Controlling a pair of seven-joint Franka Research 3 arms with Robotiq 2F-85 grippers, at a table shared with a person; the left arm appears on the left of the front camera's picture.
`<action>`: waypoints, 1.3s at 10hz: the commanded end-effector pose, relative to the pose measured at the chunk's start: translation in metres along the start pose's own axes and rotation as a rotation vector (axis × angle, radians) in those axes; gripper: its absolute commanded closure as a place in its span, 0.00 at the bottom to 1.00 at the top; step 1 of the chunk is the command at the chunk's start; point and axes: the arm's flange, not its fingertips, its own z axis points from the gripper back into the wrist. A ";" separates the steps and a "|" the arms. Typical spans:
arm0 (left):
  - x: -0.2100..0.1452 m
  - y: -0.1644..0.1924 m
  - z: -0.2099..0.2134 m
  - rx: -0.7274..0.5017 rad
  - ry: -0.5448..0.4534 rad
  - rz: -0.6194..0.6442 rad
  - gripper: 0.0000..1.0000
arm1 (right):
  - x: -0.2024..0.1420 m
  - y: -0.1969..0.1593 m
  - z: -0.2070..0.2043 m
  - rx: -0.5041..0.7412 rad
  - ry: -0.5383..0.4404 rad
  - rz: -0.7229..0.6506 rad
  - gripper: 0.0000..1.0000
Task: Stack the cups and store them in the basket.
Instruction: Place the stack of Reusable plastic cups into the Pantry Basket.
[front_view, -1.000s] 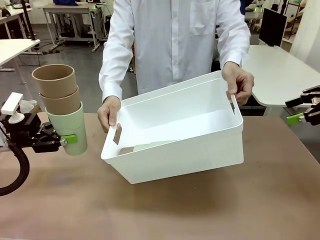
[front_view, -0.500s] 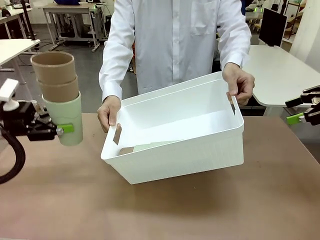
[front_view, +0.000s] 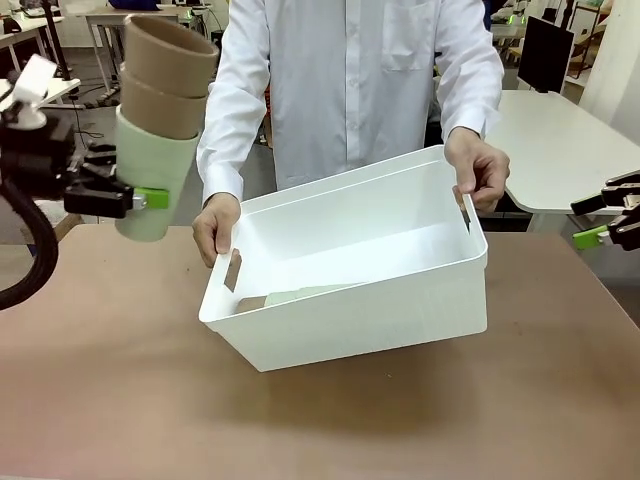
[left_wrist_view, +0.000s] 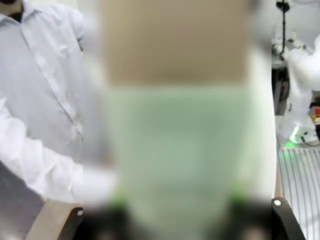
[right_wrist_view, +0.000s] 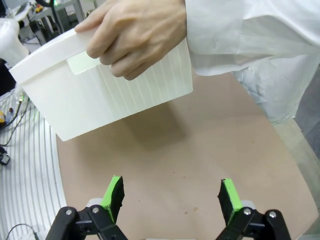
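Above the table's (front_view: 110, 400) left edge, the left gripper (front_view: 140, 199) is clamped on a mint cup (front_view: 152, 185) with two brown cups (front_view: 165, 75) nested inside. A person's hands (front_view: 216, 226) tilt the basket (front_view: 345, 300) mid-table. By the right edge, the right gripper (right_wrist_view: 170, 196) hangs wide open, empty.

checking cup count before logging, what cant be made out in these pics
- Cups already in the basket: front view shows a mint and brown sliver behind its near wall; number hidden.
- Stack of cups in the left gripper: left wrist view is too blurred to count.
- Right gripper: cut off by the front view's edge.
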 end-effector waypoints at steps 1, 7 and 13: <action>0.040 -0.024 -0.023 0.011 0.154 0.002 0.15 | 0.002 -0.002 0.001 0.004 -0.024 0.006 0.00; 0.100 -0.017 -0.124 0.038 0.462 -0.078 0.15 | 0.002 -0.002 0.001 0.004 -0.024 0.006 0.00; 0.074 -0.006 -0.203 -0.019 0.586 -0.058 0.15 | 0.002 -0.002 0.001 0.004 -0.024 0.006 0.00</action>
